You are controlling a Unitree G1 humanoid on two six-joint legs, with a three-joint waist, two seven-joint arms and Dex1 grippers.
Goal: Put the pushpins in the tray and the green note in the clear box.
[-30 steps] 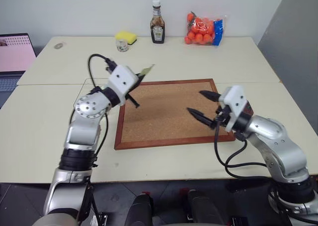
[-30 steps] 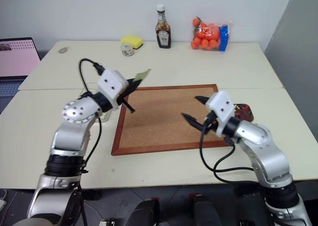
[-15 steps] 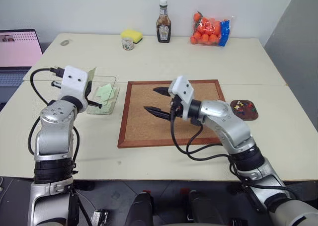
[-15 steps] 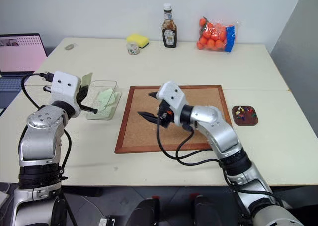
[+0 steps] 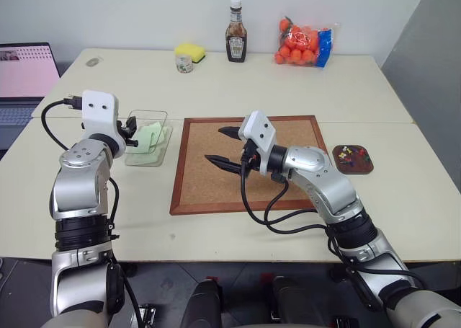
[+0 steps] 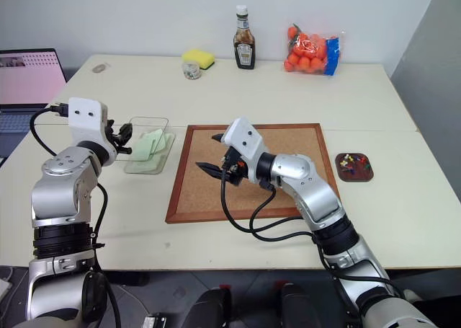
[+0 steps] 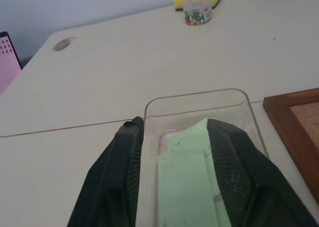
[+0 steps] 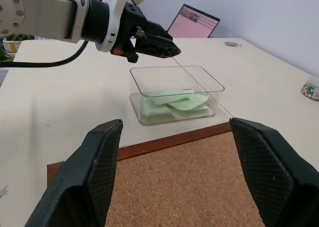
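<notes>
From head height we looked forward and down over the whole table (image 5: 302, 83) through two eyes set slightly apart. Our left wrist view sat close above the clear box (image 7: 199, 100), facing the far wall. Our right wrist view looked level across the corkboard (image 8: 189, 182) at that same box.

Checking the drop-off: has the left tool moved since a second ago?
Yes. The left tool went from over the corkboard's left edge out to the clear box, robot's left of the board, where the green note now lies.
</notes>
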